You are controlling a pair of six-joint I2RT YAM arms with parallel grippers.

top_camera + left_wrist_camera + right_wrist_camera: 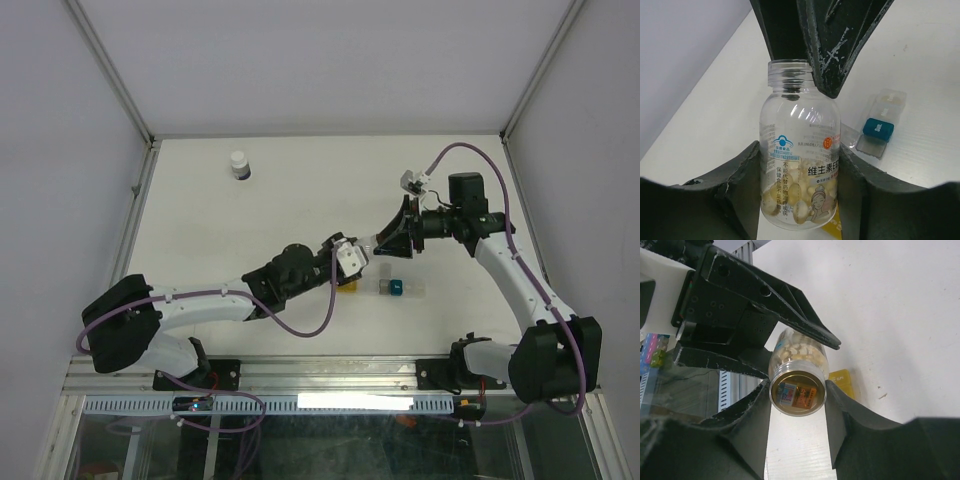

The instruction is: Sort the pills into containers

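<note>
- Clear pill bottle (800, 125), mouth open, pale yellow softgels at the bottom; L gripper (799, 167) clamps its body, R gripper (798, 390) clamps the neck end.
- Yellow container (349, 289) on surface (250, 230), 6 o'clock of bottle; teal container (396, 287) w/ clear section (413, 288) at its 3 o'clock. Contents: can't tell.
- Label: "维生素E", blue logo, cartoon face.
- White bottle (240, 165) at 11 o'clock, near far edge, well apart from arms.
</note>
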